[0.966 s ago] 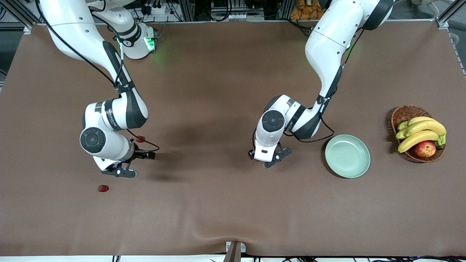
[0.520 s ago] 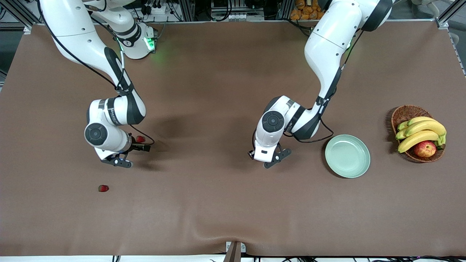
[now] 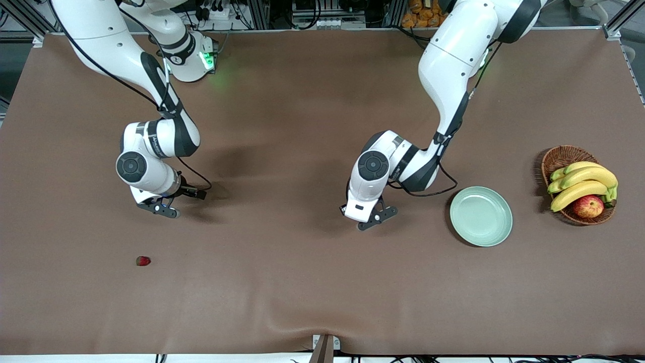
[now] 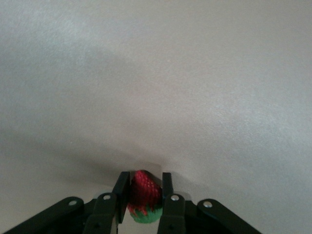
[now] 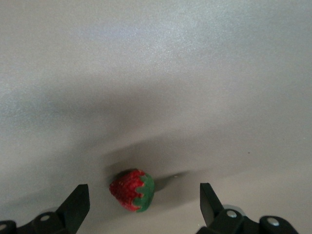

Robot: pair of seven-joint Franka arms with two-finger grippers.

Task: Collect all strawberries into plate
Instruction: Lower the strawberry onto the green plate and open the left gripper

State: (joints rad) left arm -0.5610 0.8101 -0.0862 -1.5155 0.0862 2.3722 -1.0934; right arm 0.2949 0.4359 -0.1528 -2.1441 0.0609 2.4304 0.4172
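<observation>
zero strawberries on plate (image 3: 481,216) (bare)

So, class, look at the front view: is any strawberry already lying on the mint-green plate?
No: the plate shows only its bare surface, and the one strawberry visible there lies on the table toward the right arm's end.

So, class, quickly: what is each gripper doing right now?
Left gripper: shut on a strawberry, over the table.
Right gripper: open, holding nothing, with another strawberry on the table between its fingers.
</observation>
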